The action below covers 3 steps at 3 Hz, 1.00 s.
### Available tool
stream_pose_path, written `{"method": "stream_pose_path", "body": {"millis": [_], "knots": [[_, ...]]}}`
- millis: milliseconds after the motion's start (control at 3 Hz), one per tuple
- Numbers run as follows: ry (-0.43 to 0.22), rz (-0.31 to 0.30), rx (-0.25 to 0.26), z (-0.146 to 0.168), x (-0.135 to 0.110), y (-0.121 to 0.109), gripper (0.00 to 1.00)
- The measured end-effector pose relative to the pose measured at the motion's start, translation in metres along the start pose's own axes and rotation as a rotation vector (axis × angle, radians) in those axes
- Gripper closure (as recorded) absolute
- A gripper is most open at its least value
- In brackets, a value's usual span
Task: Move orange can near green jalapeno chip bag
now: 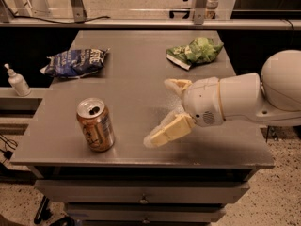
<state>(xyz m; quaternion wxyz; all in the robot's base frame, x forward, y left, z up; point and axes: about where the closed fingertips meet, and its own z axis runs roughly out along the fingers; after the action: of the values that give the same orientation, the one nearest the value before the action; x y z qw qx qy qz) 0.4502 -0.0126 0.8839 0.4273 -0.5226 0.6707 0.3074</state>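
Note:
The orange can (96, 125) stands upright near the front left of the grey table (136, 79), silver top with its tab hole showing. The green jalapeno chip bag (195, 52) lies wrinkled at the back right of the table. My gripper (163, 112) reaches in from the right, over the front middle of the table. It is open and empty, with one cream finger (176, 85) toward the back and the other (168, 131) toward the front. It is to the right of the can, a short gap away, and well in front of the green bag.
A dark blue chip bag (75, 62) lies at the back left of the table. A small white pump bottle (18, 80) stands on a lower shelf left of the table. Drawers (141, 199) sit under the table's front edge. A rail runs behind the table.

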Motion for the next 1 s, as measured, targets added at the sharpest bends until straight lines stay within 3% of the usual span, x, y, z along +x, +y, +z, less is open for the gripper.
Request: {"method": "stream_pose_path", "body": {"millis": [333,1000], "knots": [[-0.066,-0.014,-0.019,0.031,-0.011,-0.005,0.0],[-0.169,-0.028,-0.104,0.07,-0.033,0.024,0.0]]}}
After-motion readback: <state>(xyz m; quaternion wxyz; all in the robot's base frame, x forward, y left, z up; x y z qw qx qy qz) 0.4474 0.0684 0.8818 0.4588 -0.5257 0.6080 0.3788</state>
